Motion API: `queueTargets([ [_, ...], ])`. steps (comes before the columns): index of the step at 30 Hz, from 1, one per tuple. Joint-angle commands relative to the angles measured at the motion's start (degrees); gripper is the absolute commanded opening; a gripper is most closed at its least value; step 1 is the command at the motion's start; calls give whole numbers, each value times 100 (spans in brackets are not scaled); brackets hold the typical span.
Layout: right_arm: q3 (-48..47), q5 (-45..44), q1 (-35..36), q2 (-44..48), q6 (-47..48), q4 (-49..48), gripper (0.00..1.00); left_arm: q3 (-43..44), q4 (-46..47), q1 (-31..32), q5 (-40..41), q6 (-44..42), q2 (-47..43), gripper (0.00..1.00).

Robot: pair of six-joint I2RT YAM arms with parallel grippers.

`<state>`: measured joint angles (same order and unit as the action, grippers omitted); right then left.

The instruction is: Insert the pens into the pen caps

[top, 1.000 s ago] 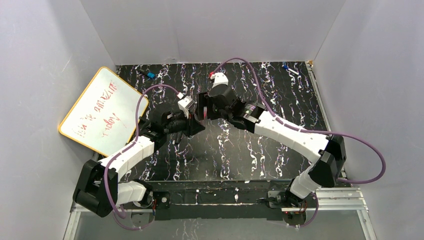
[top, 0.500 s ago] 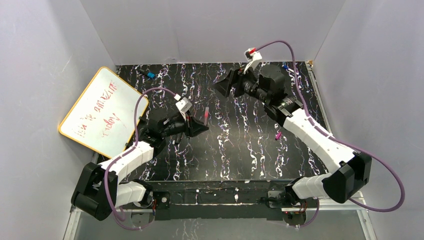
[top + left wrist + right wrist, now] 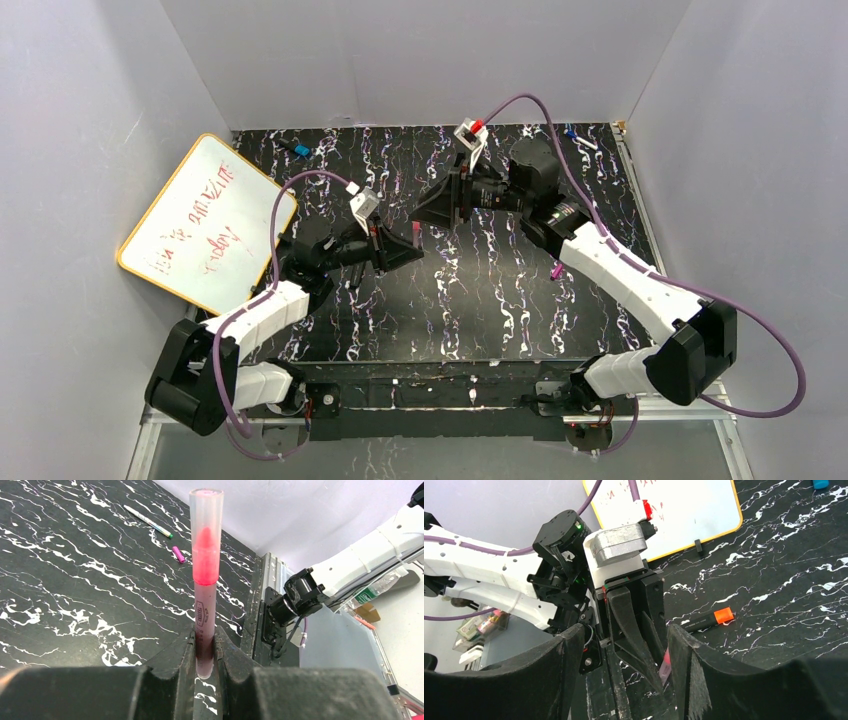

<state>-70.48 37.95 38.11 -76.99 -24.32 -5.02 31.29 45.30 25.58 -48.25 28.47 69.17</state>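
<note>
Left fingers [image 3: 176, 666] clamp the pen [image 3: 205, 580] low on its barrel, so it stands upright above them. Pale, see-through barrel, pink tip inside a frosted clear top. Prob. light, stiff, slick plastic, so grip low and firm, leave the top free. Right fingers [image 3: 705, 676] spread wide, empty, facing it. Magenta cap [image 3: 178, 554] lies on the table [image 3: 75, 580], well beyond the pen.
</note>
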Motion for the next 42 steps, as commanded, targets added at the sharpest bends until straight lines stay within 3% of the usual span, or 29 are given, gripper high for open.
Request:
queueTargets([
  [1, 82, 1, -1, 30, 205, -274, 70, 187, 278, -10, -214, 181, 9, 0],
  [11, 267, -482, 71, -73, 259, -456, 76, 194, 287, 34, -242, 238, -17, 0],
  [22, 131, -524, 280, -323, 333, -434, 66, 241, 295, 51, -204, 247, 9, 0],
  [32, 71, -557, 297, -413, 340, -439, 50, 246, 304, 50, -202, 238, 17, 0],
  [37, 76, -481, 309, -463, 324, -446, 36, 246, 313, 52, -202, 238, 22, 0],
  [41, 106, -445, 320, -501, 289, -415, 2, 254, 322, 48, -195, 225, 38, 0],
  [42, 124, -453, 335, -493, 287, -408, 1, 267, 322, 51, -194, 229, 36, 0],
])
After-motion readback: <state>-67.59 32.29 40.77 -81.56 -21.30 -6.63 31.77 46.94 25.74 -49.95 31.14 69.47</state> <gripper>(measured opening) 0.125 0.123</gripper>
